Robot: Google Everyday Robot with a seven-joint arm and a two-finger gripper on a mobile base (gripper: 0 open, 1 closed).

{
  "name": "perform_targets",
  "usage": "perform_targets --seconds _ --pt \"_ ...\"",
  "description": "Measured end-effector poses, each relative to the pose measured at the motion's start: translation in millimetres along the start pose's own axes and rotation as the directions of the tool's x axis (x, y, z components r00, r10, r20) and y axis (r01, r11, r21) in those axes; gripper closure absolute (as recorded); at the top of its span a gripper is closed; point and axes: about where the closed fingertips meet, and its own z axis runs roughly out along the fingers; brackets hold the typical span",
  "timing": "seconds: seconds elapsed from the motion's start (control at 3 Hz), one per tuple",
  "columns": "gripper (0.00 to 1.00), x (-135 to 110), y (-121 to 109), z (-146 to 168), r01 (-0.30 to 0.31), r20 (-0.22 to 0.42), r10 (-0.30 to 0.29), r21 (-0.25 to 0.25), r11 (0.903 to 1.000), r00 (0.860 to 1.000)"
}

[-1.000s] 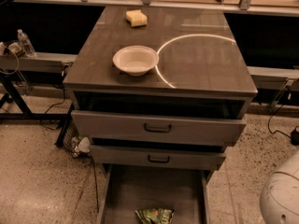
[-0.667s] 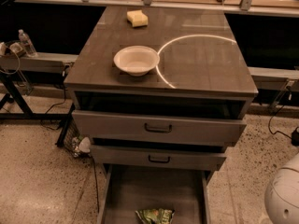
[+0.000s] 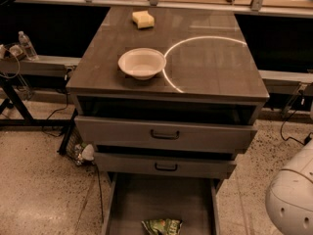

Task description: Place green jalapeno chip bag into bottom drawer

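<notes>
Since a moment ago only the white robot shell (image 3: 291, 199) at lower right has edged further in. The green jalapeno chip bag (image 3: 161, 225), crumpled foil, lies long axis left-right on the flat grey floor of the open bottom drawer (image 3: 146, 199). A white bowl (image 3: 142, 62) and a yellow sponge (image 3: 143, 19) sit on the tabletop (image 3: 215, 72). The gripper is out of view, so I cannot tell its state.
</notes>
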Motion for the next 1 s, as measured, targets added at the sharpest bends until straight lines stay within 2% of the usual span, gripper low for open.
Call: perform_targets --seconds 0.33,0.67,1.0 --pt "1.0 -44.1 -38.7 34.2 -0.01 0.128 -0.017 0.209 0.9778 0.992" --pt "1.0 -68.1 -68.6 60.5 0.006 0.189 -0.079 0.36 0.9329 0.979" --pt "1.0 -77.7 -89.3 83.4 0.044 0.188 -0.148 0.468 0.8828 0.971"
